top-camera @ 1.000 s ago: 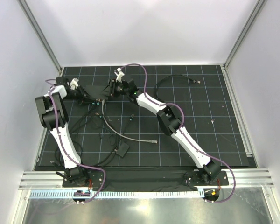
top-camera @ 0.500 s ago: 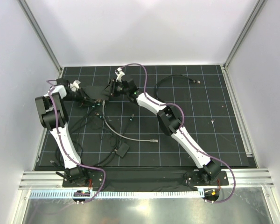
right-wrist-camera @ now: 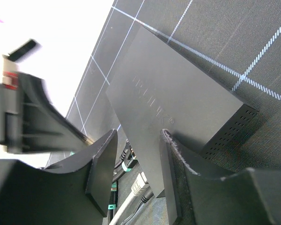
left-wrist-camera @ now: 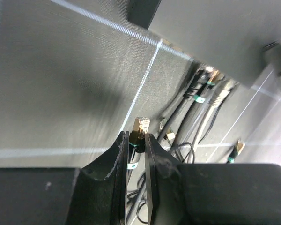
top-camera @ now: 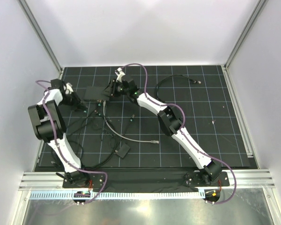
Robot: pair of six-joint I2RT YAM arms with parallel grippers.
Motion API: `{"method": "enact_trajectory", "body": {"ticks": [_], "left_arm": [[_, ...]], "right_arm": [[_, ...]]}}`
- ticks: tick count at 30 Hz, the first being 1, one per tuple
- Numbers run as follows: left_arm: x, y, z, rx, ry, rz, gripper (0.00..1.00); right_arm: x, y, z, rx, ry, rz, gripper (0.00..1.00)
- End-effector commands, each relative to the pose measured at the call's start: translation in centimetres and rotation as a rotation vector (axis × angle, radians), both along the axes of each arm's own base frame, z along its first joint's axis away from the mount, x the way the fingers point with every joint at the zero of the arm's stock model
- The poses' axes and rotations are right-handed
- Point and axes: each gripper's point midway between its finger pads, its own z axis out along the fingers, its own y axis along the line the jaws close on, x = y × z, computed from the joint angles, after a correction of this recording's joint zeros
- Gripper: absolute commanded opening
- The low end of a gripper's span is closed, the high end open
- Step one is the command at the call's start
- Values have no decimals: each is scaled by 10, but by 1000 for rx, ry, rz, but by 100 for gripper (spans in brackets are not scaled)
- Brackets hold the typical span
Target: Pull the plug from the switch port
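Dark-grey and flat, the switch is laid on the black gridded mat, toward its far left corner; the plug, gold-tipped with a green band, is pinched between the pressed-together fingers of the left gripper and is held clear of the switch, over the mat; other cables are seen plugged along the port edge; the right gripper is set at the switch's right end with its fingers partly apart, and whether they press on the box cannot be told; a small black block is seen nearer the arm bases
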Motion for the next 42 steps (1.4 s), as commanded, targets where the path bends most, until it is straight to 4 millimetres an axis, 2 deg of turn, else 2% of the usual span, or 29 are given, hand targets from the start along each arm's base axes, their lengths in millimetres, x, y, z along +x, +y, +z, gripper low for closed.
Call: {"method": "enact_trajectory", "body": {"ticks": [1,2,3,4,5,6,7,9,10,11,12,13,14,16,17,19,21,22,23,25,29,33,36,37,39,41,42], "left_arm": [[22,32,63,170,-191,126,0],[20,32,69,178,-205,139,0],[20,33,93,198,-267,154,0],[18,35,103,219,-290,170,0],[16,35,111,219,-307,190,0],[13,33,137,228,-376,198,0],[11,32,148,228,-402,206,0],[3,27,167,214,-450,233,0],[-5,24,190,217,-509,244,0],[-8,20,200,199,-534,257,0],[-13,17,206,190,-554,261,0],[-21,13,226,186,-607,267,0],[-24,9,235,168,-630,268,0],[-31,3,259,143,-690,287,0],[-39,-1,276,137,-735,297,0],[-50,-6,309,108,-822,328,0],[-54,-10,331,63,-888,361,0],[-57,-12,340,51,-914,366,0],[-61,-15,352,40,-941,366,0],[-62,-20,359,4,-946,360,0],[-66,-31,364,-64,-930,346,0],[-70,-35,367,-88,-933,343,0],[-73,-40,374,-106,-942,323,0],[-75,-40,372,-102,-932,323,0],[-78,-39,371,-91,-932,329,0],[-81,-44,371,-101,-929,309,0],[-82,-46,371,-111,-925,297,0]], "right_arm": [[-2,0,62,18,-93,16,50],[-4,0,65,12,-104,21,52],[-4,0,69,10,-109,21,53],[-5,-1,72,4,-112,25,55],[-7,-2,85,10,-135,35,60],[-8,-3,90,8,-144,40,62],[-9,-4,96,7,-150,42,65],[-15,-7,114,5,-167,68,74],[-19,-8,121,9,-175,82,77],[-25,-8,121,9,-172,112,82],[-33,-9,143,31,-197,133,85],[-38,-8,144,55,-213,156,87],[-46,-8,154,81,-227,189,92],[-74,-5,189,172,-288,291,96],[-86,-4,184,178,-280,329,98],[-121,1,205,224,-323,428,99],[-147,5,218,255,-354,496,99],[-160,3,243,298,-419,513,99],[-177,7,236,305,-395,542,100],[-203,7,250,358,-438,592,100],[-262,24,256,394,-458,737,100],[-287,37,262,439,-456,761,99],[-289,49,258,423,-437,733,91],[-288,50,260,441,-444,724,82],[-287,55,255,447,-428,719,73],[-288,57,258,446,-437,730,60],[-286,59,253,434,-426,728,58]]}}
